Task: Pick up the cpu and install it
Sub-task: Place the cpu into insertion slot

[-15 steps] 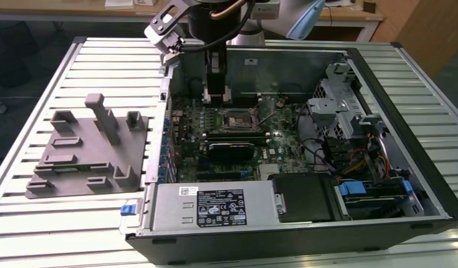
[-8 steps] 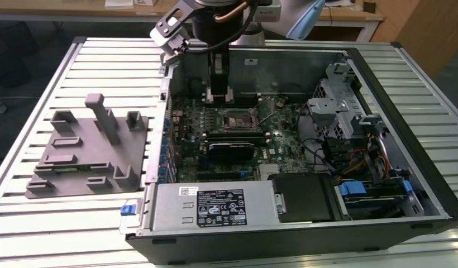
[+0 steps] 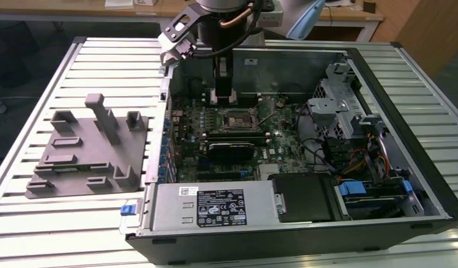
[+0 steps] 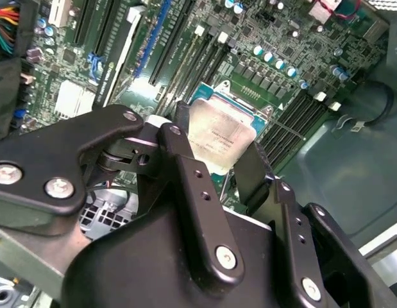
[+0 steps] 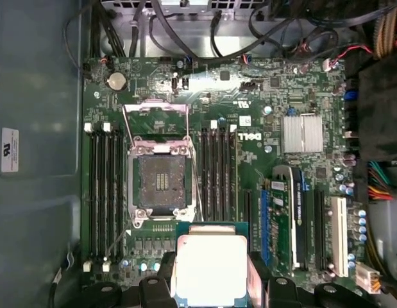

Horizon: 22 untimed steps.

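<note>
Here's the slatted metal desk point(image 3: 35, 95), and lying on it, side panel off, is the big computer case point(image 3: 430, 195). Just beside the case, on the exterior view's left, sits the grey fixture block point(image 3: 84, 162), with a thin green memory stick resting in its front holders. Inside the case the green motherboard point(image 5: 249, 154) lies flat and fully exposed, and the silver power supply point(image 3: 214, 206) runs along the near edge.

The arm point(image 3: 229, 11) reaches down from the far side of the case, straight into the opening. The gripper point(image 3: 223, 95) hangs low over the board, just behind the socket point(image 3: 237, 118) in the exterior view.

In the first wrist view the socket point(image 5: 161, 183) is wide open: its load plate point(image 5: 156, 122) is flipped back and the dark contact field is bare. Rows of black memory slots point(image 5: 103, 186) flank it on both sides.

And there's the cpu point(image 5: 208, 269), pale metal top facing the camera, pinched by its edges between the two black fingers point(image 5: 161, 285). The second wrist view confirms it: the gripper point(image 4: 217, 146) is narrowed right onto the cpu point(image 4: 220, 136), and the chip is held level above the board. It is close to the socket but not in it.
</note>
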{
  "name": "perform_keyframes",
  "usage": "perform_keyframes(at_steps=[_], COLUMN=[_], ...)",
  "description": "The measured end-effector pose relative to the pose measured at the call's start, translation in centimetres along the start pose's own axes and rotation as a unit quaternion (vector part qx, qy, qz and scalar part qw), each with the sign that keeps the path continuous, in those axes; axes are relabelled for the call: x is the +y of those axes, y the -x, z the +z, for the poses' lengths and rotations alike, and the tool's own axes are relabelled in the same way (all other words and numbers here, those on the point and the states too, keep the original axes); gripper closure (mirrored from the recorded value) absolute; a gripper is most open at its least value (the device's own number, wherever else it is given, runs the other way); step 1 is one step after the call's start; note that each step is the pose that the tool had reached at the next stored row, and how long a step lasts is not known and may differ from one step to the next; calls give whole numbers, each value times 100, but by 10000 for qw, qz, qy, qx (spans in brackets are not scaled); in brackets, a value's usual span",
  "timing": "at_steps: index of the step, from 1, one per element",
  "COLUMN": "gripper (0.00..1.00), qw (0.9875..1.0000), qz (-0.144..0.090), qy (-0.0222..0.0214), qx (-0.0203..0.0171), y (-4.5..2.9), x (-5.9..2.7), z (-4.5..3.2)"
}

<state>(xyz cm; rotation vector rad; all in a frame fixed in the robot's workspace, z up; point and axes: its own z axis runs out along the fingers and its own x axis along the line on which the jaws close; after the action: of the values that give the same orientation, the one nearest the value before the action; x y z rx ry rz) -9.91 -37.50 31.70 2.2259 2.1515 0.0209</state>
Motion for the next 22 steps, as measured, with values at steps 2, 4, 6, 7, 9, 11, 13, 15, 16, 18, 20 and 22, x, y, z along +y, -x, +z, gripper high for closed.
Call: perform_keyframes(at_steps=[2, 4, 6, 7, 9, 11, 13, 15, 16, 18, 20, 22], gripper=[47, 47, 47, 47, 47, 47, 47, 47, 47, 47, 47, 47], qw=[10000, 10000, 10000, 10000, 10000, 10000, 10000, 10000, 10000, 10000, 10000, 10000], qz=[0, 0, 0, 1, -4, -12, -17, -18, -18, -18, -18, -18], qy=[-1, -1, -1, -2, -1, 0, 0, 0, 0, 0, 0, -1], qx=[-1, -1, -3, -5, -4, -3, -3, -2, -2, -1, -2, -3], y=[-7, -9, -15, -22, -52, -87, -120, -138, -142, -143, -144, -146], x=[1, 1, 0, 1, 11, 19, 33, 59, 74, 87, 97, 117], z=[32, 60, 92, 109, 146, 181, 219, 250, 263, 283, 298, 314])
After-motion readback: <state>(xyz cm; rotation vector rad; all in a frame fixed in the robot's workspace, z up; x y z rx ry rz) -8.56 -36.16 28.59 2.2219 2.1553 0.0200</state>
